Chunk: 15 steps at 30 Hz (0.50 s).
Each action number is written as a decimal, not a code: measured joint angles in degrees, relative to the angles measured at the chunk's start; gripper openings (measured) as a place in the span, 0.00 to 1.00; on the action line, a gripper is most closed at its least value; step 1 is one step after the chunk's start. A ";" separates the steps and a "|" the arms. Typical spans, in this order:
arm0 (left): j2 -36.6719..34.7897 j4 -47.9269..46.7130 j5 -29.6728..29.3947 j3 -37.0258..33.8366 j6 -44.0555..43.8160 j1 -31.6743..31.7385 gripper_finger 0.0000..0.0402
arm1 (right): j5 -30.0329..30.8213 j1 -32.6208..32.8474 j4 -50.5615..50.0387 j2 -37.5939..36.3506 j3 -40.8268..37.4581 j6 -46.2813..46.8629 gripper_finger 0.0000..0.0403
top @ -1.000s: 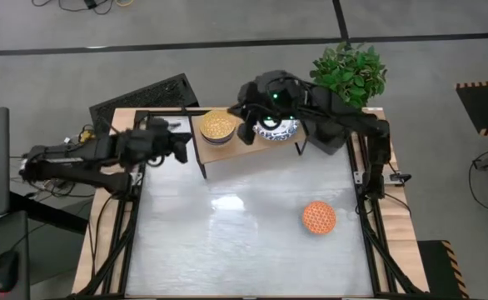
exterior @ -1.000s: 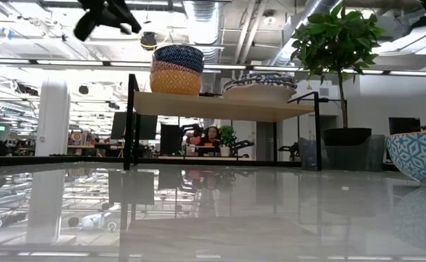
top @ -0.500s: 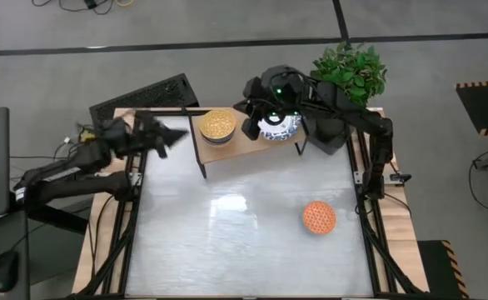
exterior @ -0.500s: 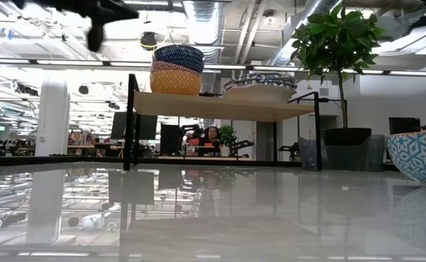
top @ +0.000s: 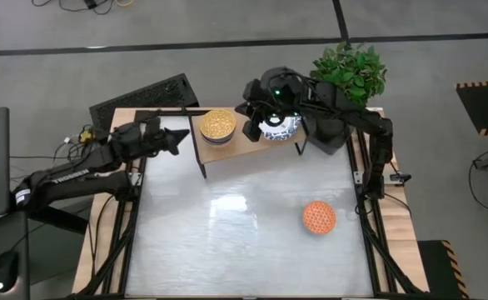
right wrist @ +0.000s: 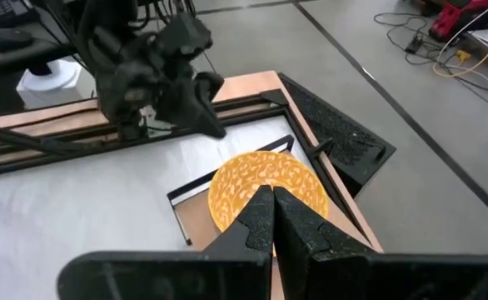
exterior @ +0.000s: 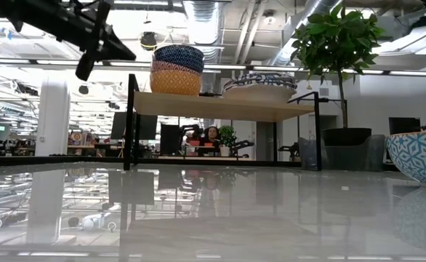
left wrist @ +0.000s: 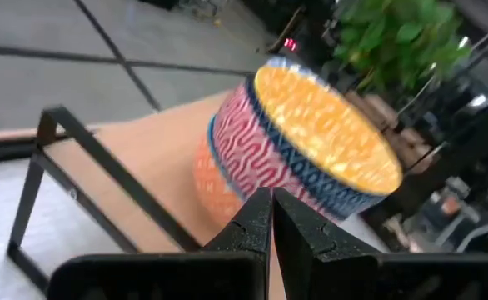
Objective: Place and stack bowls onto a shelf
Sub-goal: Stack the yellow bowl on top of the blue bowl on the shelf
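A: Starting big: where does the counter (top: 227, 242) stand relative to the shelf (top: 248, 146)?

B: The shelf sits at the counter's far edge, its long axis running left to right. On its left end is a stack of small bowls (top: 217, 127) with the yellow-orange one on top; on its right end are the wide white bowls (top: 277, 127). The orange-red bowl (top: 318, 217) lies alone on the counter, well in front of the shelf's right end.

A: Which arm is nearer that loose bowl?

B: The right one, I'd judge. The right claw (top: 252, 125) hovers over the shelf between the two stacks, pinched closed and empty. The left claw (top: 173, 140) is off the shelf's left end, also closed on nothing.

A: Anything different from a second ago?

B: The left arm has come down a little, and its claw, slightly parted then, has closed. The right claw has shifted slightly.
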 joint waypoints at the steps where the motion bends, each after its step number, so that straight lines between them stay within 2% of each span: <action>1: 0.73 -0.19 0.00 0.00 0.37 -0.03 0.00 | -0.01 -0.13 0.25 0.63 0.03 -0.04 0.06; 7: 5.91 3.63 2.46 0.02 1.25 -0.04 0.00 | -0.19 -1.66 0.26 4.39 0.02 -0.47 0.06; 15: 6.54 3.42 0.67 2.30 4.52 -0.02 0.00 | -1.88 -2.94 -0.81 8.01 -0.13 -0.73 0.06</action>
